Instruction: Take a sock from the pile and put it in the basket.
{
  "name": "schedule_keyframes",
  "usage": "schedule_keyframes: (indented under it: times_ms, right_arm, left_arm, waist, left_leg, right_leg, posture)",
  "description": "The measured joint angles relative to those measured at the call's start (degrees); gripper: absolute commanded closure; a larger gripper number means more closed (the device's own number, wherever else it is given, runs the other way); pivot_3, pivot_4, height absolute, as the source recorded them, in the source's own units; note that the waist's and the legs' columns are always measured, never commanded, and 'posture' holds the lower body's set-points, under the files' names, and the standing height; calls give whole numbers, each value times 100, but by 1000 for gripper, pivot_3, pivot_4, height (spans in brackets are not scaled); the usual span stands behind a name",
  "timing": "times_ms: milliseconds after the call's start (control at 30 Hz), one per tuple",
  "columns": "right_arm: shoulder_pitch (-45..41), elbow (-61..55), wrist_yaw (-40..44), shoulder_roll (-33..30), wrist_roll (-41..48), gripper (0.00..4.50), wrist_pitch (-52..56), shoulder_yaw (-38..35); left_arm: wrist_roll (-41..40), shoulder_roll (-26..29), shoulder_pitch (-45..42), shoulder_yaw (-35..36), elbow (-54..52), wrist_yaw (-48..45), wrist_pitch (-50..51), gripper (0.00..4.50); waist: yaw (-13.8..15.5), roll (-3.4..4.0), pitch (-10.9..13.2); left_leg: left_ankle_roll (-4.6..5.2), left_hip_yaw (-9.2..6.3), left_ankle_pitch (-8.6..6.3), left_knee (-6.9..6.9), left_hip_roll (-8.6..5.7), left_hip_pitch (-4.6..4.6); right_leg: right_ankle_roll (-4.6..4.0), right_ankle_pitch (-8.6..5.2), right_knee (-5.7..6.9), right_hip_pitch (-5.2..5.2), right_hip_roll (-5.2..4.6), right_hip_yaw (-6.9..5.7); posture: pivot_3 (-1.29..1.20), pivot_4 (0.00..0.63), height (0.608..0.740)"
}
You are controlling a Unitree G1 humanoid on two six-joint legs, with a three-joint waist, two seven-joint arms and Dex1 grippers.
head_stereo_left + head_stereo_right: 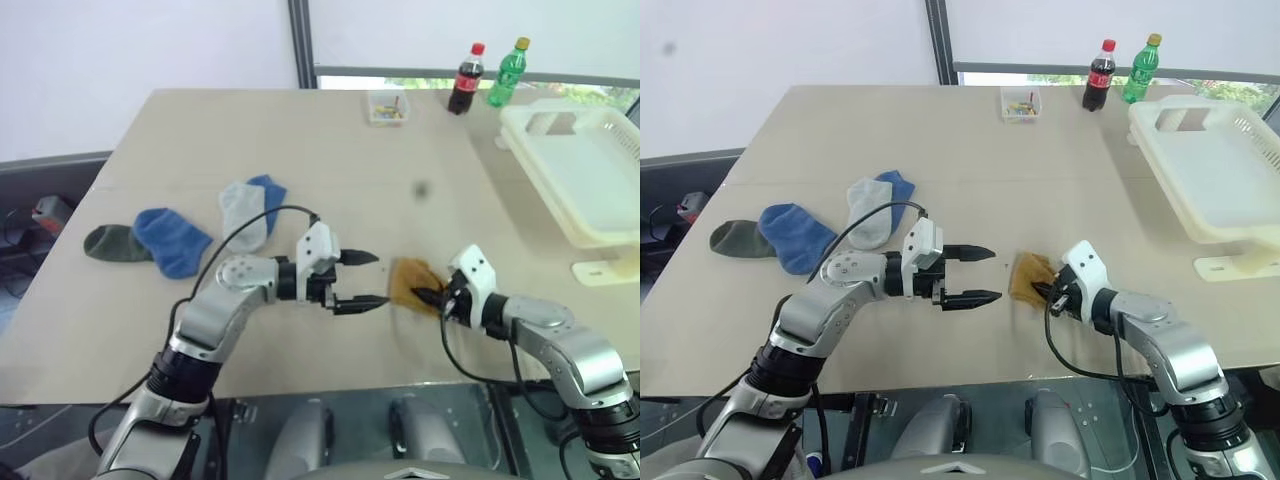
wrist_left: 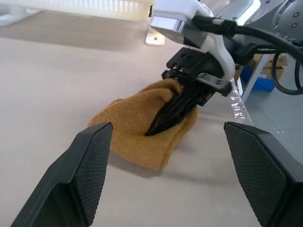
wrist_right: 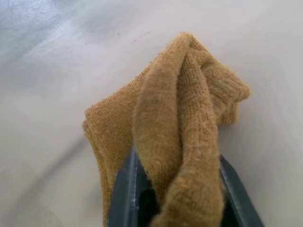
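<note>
The right gripper (image 1: pixel 1045 293) is pinching the yellow sock (image 1: pixel 1028 275) on the worktop (image 1: pixel 940 150). The left gripper (image 1: pixel 975 274) is open. The sock could slip out before the basket (image 1: pixel 1210 160), far off.

basket (image 1: pixel 560 180): right side cut off by edge | clear box (image 1: pixel 387 107) contents: too small to tell

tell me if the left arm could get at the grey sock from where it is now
Probably yes. The grey sock lies on the table just beyond the left gripper, whose fingers are open and hold nothing, and nothing stands between them. The gripper points away toward the mustard sock, so it would need to turn back.
</note>
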Motion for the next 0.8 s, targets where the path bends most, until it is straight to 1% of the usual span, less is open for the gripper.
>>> schedule_keyframes:
  times_ms: [100, 167, 233, 333, 400, 500, 533, 600, 633, 667, 733, 800]
  right_arm:
    - [81, 9, -7, 141, 33, 4458, -144, -75]
    - [122, 13, -40, 330, 178, 4458, -190, -238]
    - [105, 8, -136, 510, 384, 4458, -189, -508]
    - [-185, 6, -529, 685, 807, 4458, -54, -1307]
    - [-579, 7, -867, 679, 1059, 4458, 70, -1956]
    - [-990, 18, -1225, 636, 1305, 4459, 202, -2523]
    - [-1159, 160, -1398, 615, 1357, 4459, 275, -2674]
    - [-1862, 879, -1846, 458, 1337, 4459, 307, -3016]
    - [-2316, 1347, -2116, 272, 1233, 4459, 281, -3248]
    - [-2623, 1684, -2286, 107, 1170, 4459, 233, -3398]
    - [-3204, 2459, -2532, -271, 982, 4459, 21, -3655]
    - [-3677, 3497, -2557, -532, 759, 4459, -328, -3673]
  left_arm:
    - [0, -50, -50, 71, 27, 30, -11, 474]
    - [0, -102, -72, 95, 28, 99, -14, 474]
    - [-2, -178, -72, 99, 28, 149, -13, 474]
    - [-59, -441, -92, 149, 27, 356, -11, 474]
    - [-69, -693, -179, 148, 24, 538, -15, 474]
    - [-65, -988, -361, 152, 12, 783, -51, 474]
    - [-58, -1205, -475, 167, 35, 945, -62, 474]
    - [-37, -1782, -853, 185, 229, 1335, -196, 474]
    - [1, -2103, -1107, 176, 344, 1540, -288, 474]
    - [16, -2305, -1258, 160, 391, 1666, -374, 474]
    - [69, -2554, -1509, 163, 510, 1878, -561, 474]
    - [134, -2643, -1610, 235, 768, 2022, -698, 474]
  waist:
    - [5, 5, 5]
    - [10, 12, 14]
    - [26, 27, 29]
    - [98, 35, 36]
    - [150, 41, 46]
    - [194, 41, 46]
    - [201, 41, 47]
    - [213, 56, 70]
    - [244, 65, 79]
    - [262, 64, 80]
    - [270, 65, 78]
    - [226, 66, 78]
  left_leg:
    - [0, 0, 0, 0, 0, -5]
    - [0, 0, 0, 0, -1, -11]
    - [0, 1, 0, 1, -5, -23]
    - [0, 4, 1, 14, -9, -93]
    - [0, 4, 1, 14, -13, -96]
    - [0, -3, 1, 6, -15, -99]
    - [0, -2, 1, 6, -17, -100]
    - [3, 7, 2, 17, -40, -105]
    - [11, 9, 7, 16, -58, -107]
    - [13, 12, 6, 16, -61, -105]
    - [16, 28, 4, 7, -65, -102]
    - [16, 43, 4, 4, -64, -100]
  right_leg:
    - [0, 0, 0, -5, 0, 0]
    - [2, 1, 0, -9, -1, 0]
    - [22, 14, 0, -21, -4, 1]
    - [21, 19, 9, -83, -6, 4]
    - [21, 19, 8, -84, -8, 4]
    - [19, 19, 5, -83, -8, -2]
    - [19, 19, 5, -83, -8, -1]
    - [22, 20, 4, -83, -25, 5]
    - [28, 24, 2, -84, -39, 6]
    - [29, 24, 1, -82, -43, 6]
    - [29, 23, -1, -80, -39, 4]
    - [29, 23, 0, -83, -28, 10]
  posture:
    - [0, 150, 740]
    - [0, 150, 740]
    - [0, 150, 740]
    - [0, 150, 740]
    - [0, 150, 740]
    - [0, 150, 740]
    - [0, 150, 740]
    - [0, 150, 740]
    - [0, 150, 740]
    - [0, 150, 740]
    - [0, 150, 740]
    - [0, 150, 740]
